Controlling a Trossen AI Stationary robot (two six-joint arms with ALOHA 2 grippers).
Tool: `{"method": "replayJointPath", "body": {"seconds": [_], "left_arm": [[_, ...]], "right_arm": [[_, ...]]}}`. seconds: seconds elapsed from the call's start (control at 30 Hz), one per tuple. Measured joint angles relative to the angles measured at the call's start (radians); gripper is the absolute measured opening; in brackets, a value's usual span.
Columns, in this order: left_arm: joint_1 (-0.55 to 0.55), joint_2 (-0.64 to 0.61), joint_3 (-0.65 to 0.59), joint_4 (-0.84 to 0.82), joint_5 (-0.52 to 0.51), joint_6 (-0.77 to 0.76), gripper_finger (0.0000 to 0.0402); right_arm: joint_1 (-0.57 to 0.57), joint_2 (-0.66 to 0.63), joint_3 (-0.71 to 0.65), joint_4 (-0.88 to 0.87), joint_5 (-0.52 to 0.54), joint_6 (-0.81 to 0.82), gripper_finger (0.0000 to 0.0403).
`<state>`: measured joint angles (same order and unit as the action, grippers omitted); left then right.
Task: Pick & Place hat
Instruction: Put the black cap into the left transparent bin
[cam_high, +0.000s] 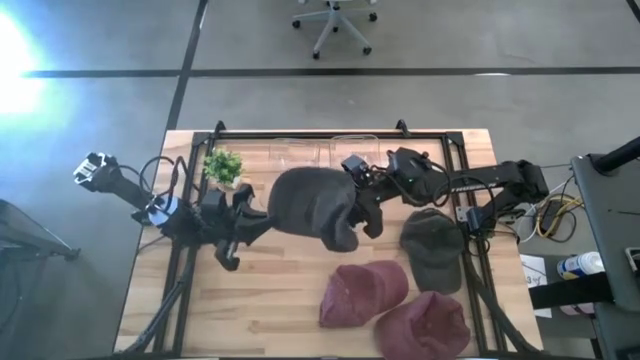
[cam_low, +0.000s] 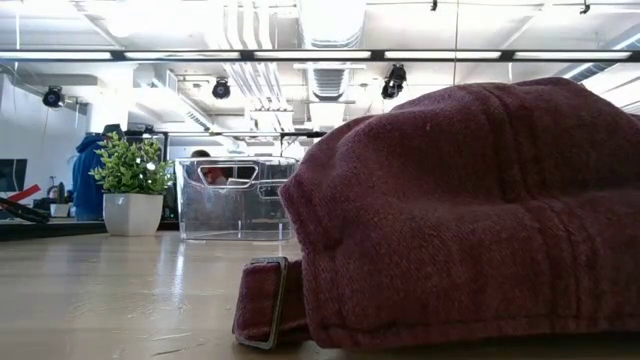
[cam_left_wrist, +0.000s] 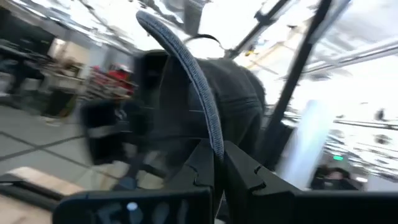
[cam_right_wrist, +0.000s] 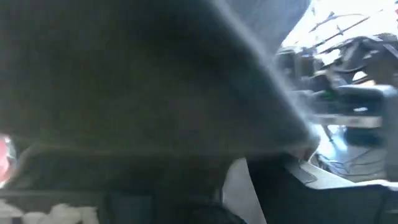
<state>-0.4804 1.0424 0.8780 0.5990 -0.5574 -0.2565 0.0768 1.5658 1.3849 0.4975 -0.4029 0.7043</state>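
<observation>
Mid-carry, the dark grey cap (cam_high: 312, 205) hangs lifted just beside the clear bin (cam_high: 300, 152), its brim pinched in the left gripper (cam_high: 262, 213) and its far side next to the still open right gripper (cam_high: 362, 212), so next probably comes lowering it in.

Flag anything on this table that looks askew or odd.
The dark cap hangs between both arms: the left gripper pinches its brim edge, the right gripper is open by its other side. The other caps lie loosely scattered.

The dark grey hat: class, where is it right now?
In the high view, the dark grey hat sits mid-table between both arms, pinched by the left gripper, right of the potted plant.
</observation>
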Motion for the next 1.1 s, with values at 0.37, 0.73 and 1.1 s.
{"method": "replayJointPath", "body": {"seconds": [0.37, 0.73, 1.1], "left_arm": [[0.034, -0.009, -0.006, -0.071, -0.028, 0.040, 0.0010], [0.044, -0.074, -0.018, -0.165, -0.128, 0.110, 0.0010], [0.087, -0.078, -0.018, -0.163, -0.133, 0.095, 0.0010]], "right_arm": [[-0.023, -0.018, 0.000, -0.035, -0.021, -0.004, 0.0173], [-0.043, -0.116, 0.004, -0.145, -0.081, -0.015, 0.0173], [-0.048, -0.214, 0.001, -0.633, 0.413, -0.215, 0.0173]]}}
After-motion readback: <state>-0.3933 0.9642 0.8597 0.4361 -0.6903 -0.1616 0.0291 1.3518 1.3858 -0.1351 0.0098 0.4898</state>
